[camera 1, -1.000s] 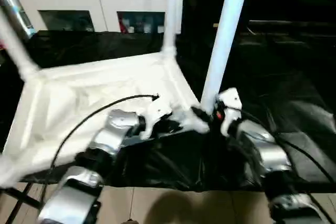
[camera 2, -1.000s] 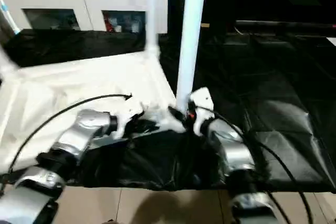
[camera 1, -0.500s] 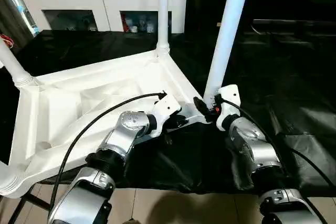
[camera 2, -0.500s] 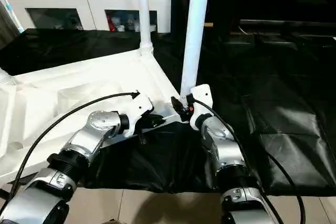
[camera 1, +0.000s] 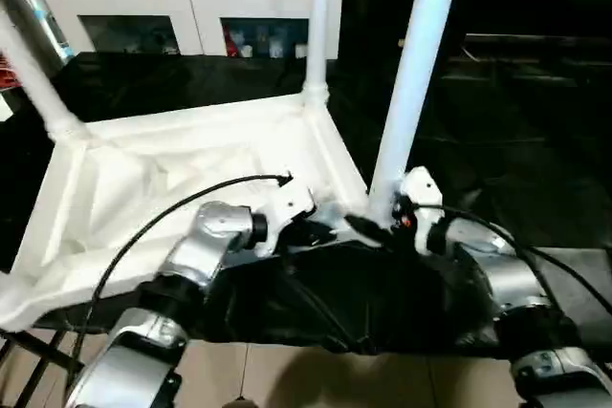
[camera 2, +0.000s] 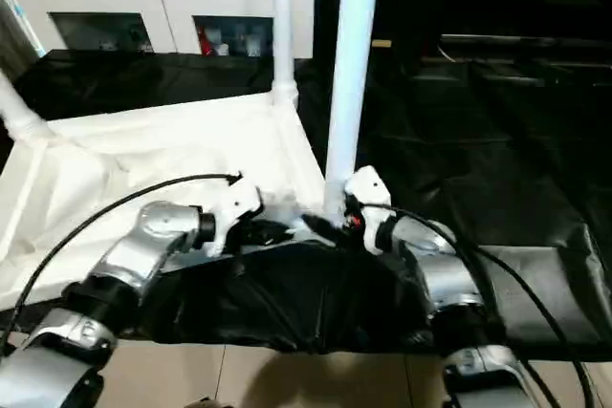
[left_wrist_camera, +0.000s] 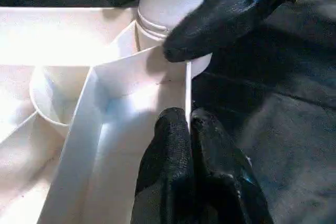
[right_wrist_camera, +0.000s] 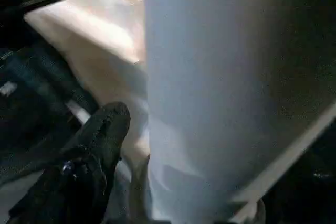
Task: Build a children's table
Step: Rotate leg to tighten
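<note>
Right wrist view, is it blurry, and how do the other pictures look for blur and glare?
Right wrist view: soft and smeared, the near leg a featureless pale column. Both eye views: motion-smeared, edges of the tabletop washed out bright. Left wrist view: crisper, the left hand pinching the tabletop's thin wall, with glare on the white plastic behind.

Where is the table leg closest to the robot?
In the left eye view the nearest leg stands upright in the upside-down tabletop's near right corner, between the left gripper and right gripper.
</note>
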You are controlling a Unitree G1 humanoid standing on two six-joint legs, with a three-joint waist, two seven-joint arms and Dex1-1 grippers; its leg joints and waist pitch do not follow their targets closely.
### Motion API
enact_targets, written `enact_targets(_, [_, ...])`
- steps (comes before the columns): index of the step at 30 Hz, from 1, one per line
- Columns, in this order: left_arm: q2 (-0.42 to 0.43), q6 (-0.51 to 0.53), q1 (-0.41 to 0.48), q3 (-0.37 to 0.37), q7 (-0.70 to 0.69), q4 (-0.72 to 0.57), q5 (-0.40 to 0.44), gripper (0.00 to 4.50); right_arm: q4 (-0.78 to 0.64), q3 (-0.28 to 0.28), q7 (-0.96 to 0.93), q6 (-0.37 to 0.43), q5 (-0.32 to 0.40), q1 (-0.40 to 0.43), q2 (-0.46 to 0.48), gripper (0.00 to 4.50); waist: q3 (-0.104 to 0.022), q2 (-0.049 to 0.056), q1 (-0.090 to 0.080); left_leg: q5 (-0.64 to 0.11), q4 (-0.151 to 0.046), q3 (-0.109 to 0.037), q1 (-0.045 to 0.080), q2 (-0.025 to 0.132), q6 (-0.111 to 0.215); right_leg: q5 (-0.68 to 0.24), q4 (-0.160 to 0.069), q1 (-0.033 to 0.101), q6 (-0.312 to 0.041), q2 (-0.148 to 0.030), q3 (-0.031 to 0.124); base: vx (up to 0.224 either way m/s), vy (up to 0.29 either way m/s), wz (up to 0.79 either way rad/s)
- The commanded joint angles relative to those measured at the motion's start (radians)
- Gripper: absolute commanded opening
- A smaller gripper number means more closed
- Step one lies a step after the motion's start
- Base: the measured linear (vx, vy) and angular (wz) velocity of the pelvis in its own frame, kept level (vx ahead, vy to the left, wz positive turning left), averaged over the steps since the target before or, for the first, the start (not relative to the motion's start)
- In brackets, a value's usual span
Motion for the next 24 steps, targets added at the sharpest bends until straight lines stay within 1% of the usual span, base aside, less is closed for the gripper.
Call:
enact_targets(1, [-0.012,-0.029,-0.009,-0.020,-0.049,-0.051,-0.043,0.00,-0.036,0.105,0.141,0.043,0.026,0.035,0.006,3.59,-0.052,-0.012,0.007,-0.269,-0.063,-0.010,-0.001,0.048,0.069,-0.304,-0.069,0.042,-0.178,-0.067,0.052,0.000,0.000,0.00])
enact_targets(2, [-0.003,-0.029,-0.010,-0.021,-0.070,-0.053,-0.046,0.00,-0.061,0.123,0.191,0.061,0.040,0.044,-0.011,3.59,-0.053,-0.020,0.008,-0.256,-0.061,-0.009,-0.002,0.047,0.075,-0.280,-0.068,0.043,-0.186,-0.065,0.051,0.000,0.000,0.00])
enact_targets(4, [0.002,-0.029,-0.011,-0.021,-0.082,-0.054,-0.048,0.00,-0.076,0.133,0.220,0.073,0.049,0.048,-0.021,3.59,-0.054,-0.016,0.017,-0.244,-0.059,-0.008,-0.001,0.049,0.075,-0.262,-0.064,0.041,-0.200,-0.068,0.052,0.000,0.000,0.00])
enact_targets(5, [0.008,-0.032,-0.013,-0.022,-0.094,-0.053,-0.048,0.00,-0.092,0.145,0.255,0.086,0.055,0.052,-0.033,3.59,-0.053,-0.018,0.018,-0.245,-0.059,-0.008,-0.001,0.047,0.072,-0.266,-0.064,0.042,-0.202,-0.068,0.051,0.000,0.000,0.00])
enact_targets(6, [0.012,-0.032,-0.014,-0.024,-0.105,-0.053,-0.049,0.00,-0.100,0.154,0.274,0.088,0.056,0.055,-0.041,3.59,-0.053,-0.018,0.018,-0.245,-0.059,-0.008,-0.001,0.047,0.072,-0.266,-0.064,0.042,-0.202,-0.068,0.051,0.000,0.000,0.00])
enact_targets(7, [0.021,-0.035,-0.015,-0.027,-0.130,-0.052,-0.052,0.00,-0.115,0.168,0.311,0.091,0.055,0.059,-0.055,3.59,-0.051,-0.020,0.019,-0.249,-0.060,-0.008,-0.001,0.047,0.070,-0.284,-0.066,0.042,-0.197,-0.068,0.051,0.000,0.000,0.00])
enact_targets(8, [0.025,-0.037,-0.016,-0.030,-0.143,-0.052,-0.051,0.00,-0.122,0.176,0.330,0.096,0.053,0.061,-0.062,3.59,-0.052,-0.019,0.022,-0.247,-0.060,-0.008,0.000,0.048,0.068,-0.294,-0.066,0.042,-0.192,-0.070,0.052,0.000,0.000,0.00])
enact_targets(9, [0.027,-0.037,-0.017,-0.032,-0.151,-0.051,-0.050,0.00,-0.126,0.180,0.344,0.096,0.051,0.062,-0.066,3.59,-0.052,-0.021,0.022,-0.245,-0.059,-0.008,0.000,0.048,0.069,-0.293,-0.066,0.041,-0.191,-0.069,0.052,0.000,0.000,0.00])
enact_targets(13, [0.033,-0.035,-0.021,-0.036,-0.166,-0.053,-0.054,0.00,-0.146,0.187,0.366,0.111,0.058,0.067,-0.079,3.59,-0.053,-0.021,0.025,-0.236,-0.059,-0.008,0.000,0.048,0.065,-0.288,-0.064,0.042,-0.192,-0.070,0.052,0.000,0.000,0.00])
enact_targets(14, [0.036,-0.035,-0.025,-0.037,-0.175,-0.050,-0.058,0.00,-0.164,0.189,0.385,0.135,0.070,0.069,-0.086,3.44,-0.053,-0.023,0.024,-0.233,-0.058,-0.008,0.000,0.047,0.066,-0.285,-0.064,0.042,-0.192,-0.069,0.052,0.000,0.000,0.00])
enact_targets(15, [0.036,-0.035,-0.025,-0.037,-0.175,-0.050,-0.058,0.00,-0.164,0.189,0.385,0.135,0.070,0.069,-0.086,3.34,-0.053,-0.023,0.025,-0.229,-0.058,-0.008,0.000,0.047,0.067,-0.284,-0.063,0.043,-0.191,-0.069,0.052,0.000,0.000,0.00])
enact_targets(16, [0.036,-0.035,-0.028,-0.038,-0.178,-0.047,-0.058,0.00,-0.170,0.191,0.397,0.145,0.075,0.070,-0.090,3.34,-0.054,-0.022,0.027,-0.225,-0.057,-0.008,0.000,0.047,0.067,-0.281,-0.063,0.042,-0.191,-0.070,0.052,0.000,0.000,0.00])
enact_targets(18, [0.036,-0.036,-0.029,-0.038,-0.180,-0.045,-0.058,0.00,-0.174,0.193,0.402,0.150,0.078,0.071,-0.093,3.19,-0.054,-0.023,0.029,-0.224,-0.056,-0.008,0.000,0.047,0.067,-0.286,-0.063,0.042,-0.191,-0.070,0.051,0.000,0.000,0.00])
enact_targets(20, [0.035,-0.036,-0.031,-0.037,-0.182,-0.043,-0.057,0.00,-0.175,0.192,0.406,0.152,0.079,0.071,-0.095,2.92,-0.055,-0.023,0.030,-0.221,-0.056,-0.008,0.001,0.047,0.065,-0.279,-0.062,0.042,-0.193,-0.069,0.051,0.000,0.000,0.00])
enact_targets(21, [0.034,-0.036,-0.032,-0.036,-0.182,-0.041,-0.057,0.00,-0.175,0.191,0.408,0.154,0.078,0.071,-0.095,2.92,-0.055,-0.023,0.031,-0.220,-0.055,-0.008,0.002,0.047,0.065,-0.276,-0.062,0.041,-0.194,-0.069,0.051,0.000,0.000,0.00])
enact_targets(23, [0.033,-0.036,-0.031,-0.033,-0.181,-0.041,-0.055,0.00,-0.177,0.189,0.410,0.156,0.076,0.072,-0.093,2.73,-0.056,-0.024,0.033,-0.212,-0.054,-0.007,0.001,0.047,0.066,-0.264,-0.060,0.042,-0.196,-0.070,0.051,0.000,0.000,0.00])
enact_targets(24, [0.032,-0.036,-0.030,-0.033,-0.179,-0.042,-0.055,0.00,-0.179,0.189,0.406,0.154,0.075,0.073,-0.093,2.73,-0.056,-0.026,0.033,-0.209,-0.053,-0.007,0.000,0.046,0.068,-0.260,-0.060,0.043,-0.196,-0.069,0.051,0.000,0.000,0.00])
